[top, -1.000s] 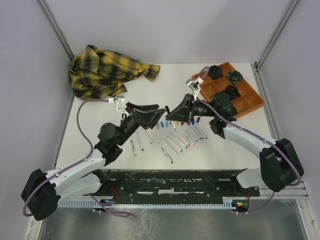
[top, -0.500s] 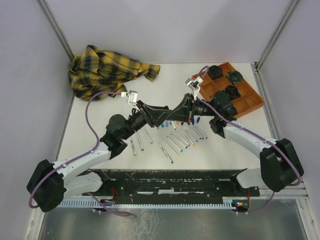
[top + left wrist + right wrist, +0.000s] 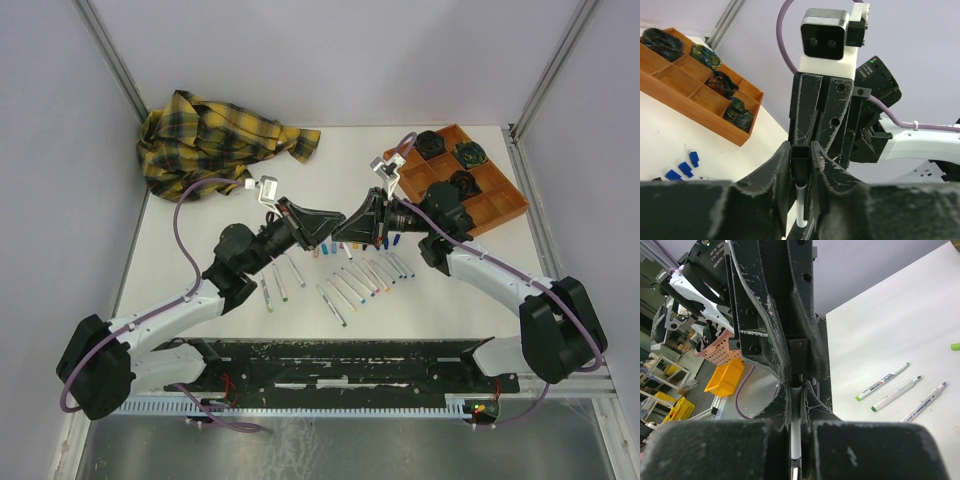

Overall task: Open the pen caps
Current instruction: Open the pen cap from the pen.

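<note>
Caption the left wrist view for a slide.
Left gripper flanks the black cap on a white pen, right gripper facing it.

White arm links (image 3: pixel 160 325), black joints (image 3: pixel 235 262); purple cables (image 3: pixel 182 215) loop off wrists; scuffed black jaws.
</note>
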Controlling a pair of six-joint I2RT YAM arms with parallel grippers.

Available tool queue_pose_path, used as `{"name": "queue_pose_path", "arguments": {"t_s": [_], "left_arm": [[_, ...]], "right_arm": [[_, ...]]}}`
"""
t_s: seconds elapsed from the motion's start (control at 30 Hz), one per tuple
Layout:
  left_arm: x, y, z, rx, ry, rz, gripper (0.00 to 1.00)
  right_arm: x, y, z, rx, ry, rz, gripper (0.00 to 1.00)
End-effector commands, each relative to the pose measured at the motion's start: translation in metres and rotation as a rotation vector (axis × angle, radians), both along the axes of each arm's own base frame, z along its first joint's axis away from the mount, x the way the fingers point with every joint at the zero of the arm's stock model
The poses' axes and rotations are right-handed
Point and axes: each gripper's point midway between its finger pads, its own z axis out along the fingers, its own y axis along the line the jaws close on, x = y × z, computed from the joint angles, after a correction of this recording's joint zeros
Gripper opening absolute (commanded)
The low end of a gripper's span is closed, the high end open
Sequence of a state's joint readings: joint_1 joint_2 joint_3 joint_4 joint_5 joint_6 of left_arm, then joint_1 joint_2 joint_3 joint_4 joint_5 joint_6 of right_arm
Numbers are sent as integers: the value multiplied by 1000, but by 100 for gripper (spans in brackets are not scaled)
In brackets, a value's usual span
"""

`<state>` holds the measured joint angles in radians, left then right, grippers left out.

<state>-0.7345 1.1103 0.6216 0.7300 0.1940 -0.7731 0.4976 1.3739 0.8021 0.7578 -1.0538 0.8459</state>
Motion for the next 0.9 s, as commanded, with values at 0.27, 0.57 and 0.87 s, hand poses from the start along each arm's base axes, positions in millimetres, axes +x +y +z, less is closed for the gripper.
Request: {"name": "queue_pose_path", "arguments": {"t_s": [0.27, 0.57, 0.87], "left_arm": [[6, 9, 37, -67, -86, 17, 3], [28, 16, 58, -85, -114, 66, 3], [37, 15, 61, -105, -109, 61, 3]], "right_arm": [[4, 3, 15, 15, -47, -7, 20], [1, 4, 15, 13, -51, 1, 22], [-1, 4, 17, 13, -69, 15, 0]]}}
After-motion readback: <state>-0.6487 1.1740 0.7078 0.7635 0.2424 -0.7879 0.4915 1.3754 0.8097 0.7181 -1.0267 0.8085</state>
